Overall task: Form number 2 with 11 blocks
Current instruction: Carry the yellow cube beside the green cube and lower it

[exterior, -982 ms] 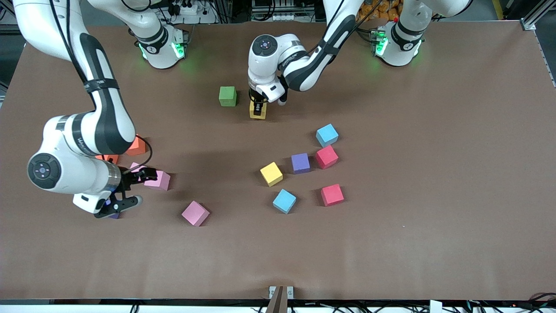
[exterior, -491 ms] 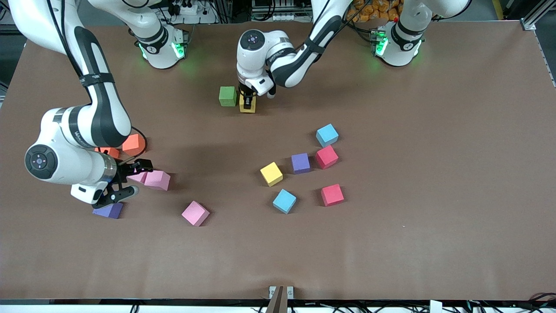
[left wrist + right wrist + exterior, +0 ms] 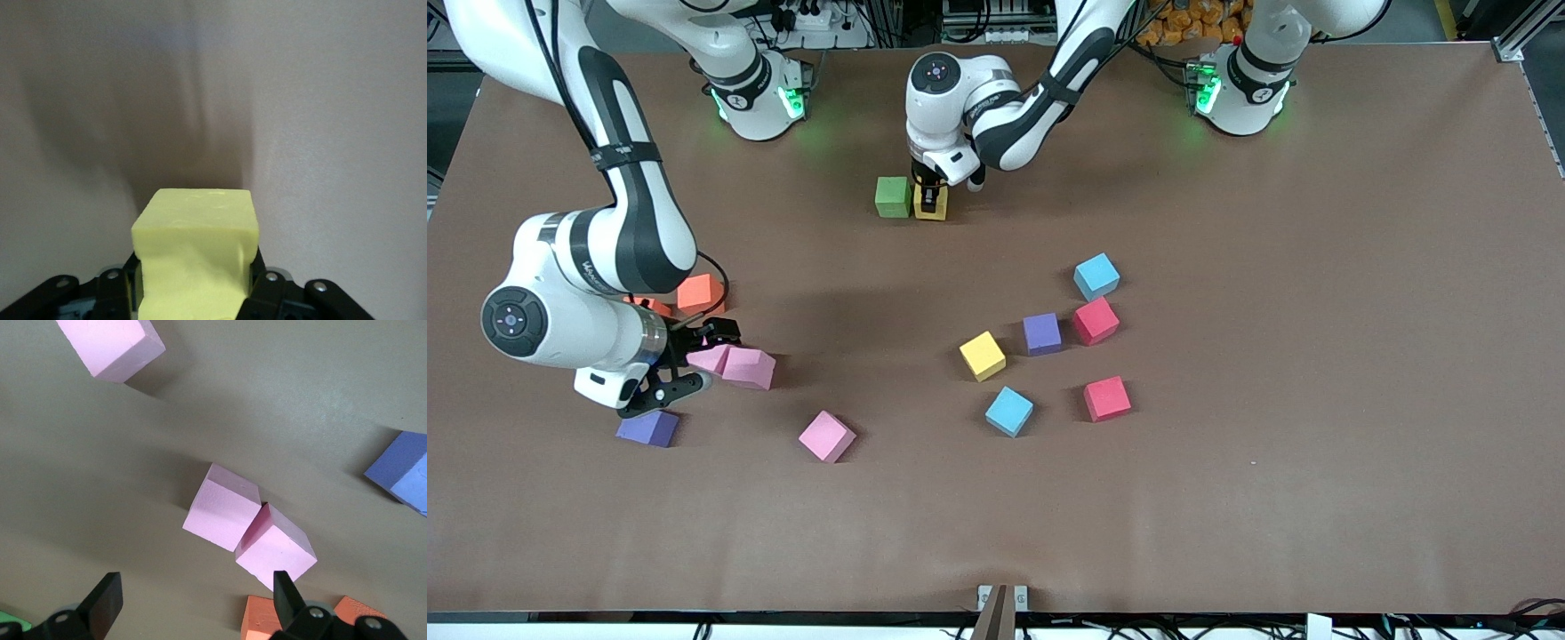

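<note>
While the left gripper (image 3: 931, 197) clenches a yellow matte foam cube (image 3: 931, 209) beside the green foam cube (image 3: 892, 196) (upper centre of frame), the right gripper (image 3: 690, 363) hangs released over two pink foam cubes (image 3: 248, 525); light, compressible blocks probably suit grasping across opposite flat faces.

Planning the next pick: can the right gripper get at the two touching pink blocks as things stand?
Probably yes. The right gripper hangs open right over the pink pair, nothing covering them. But they touch, so closing on one alone looks awkward.
</note>
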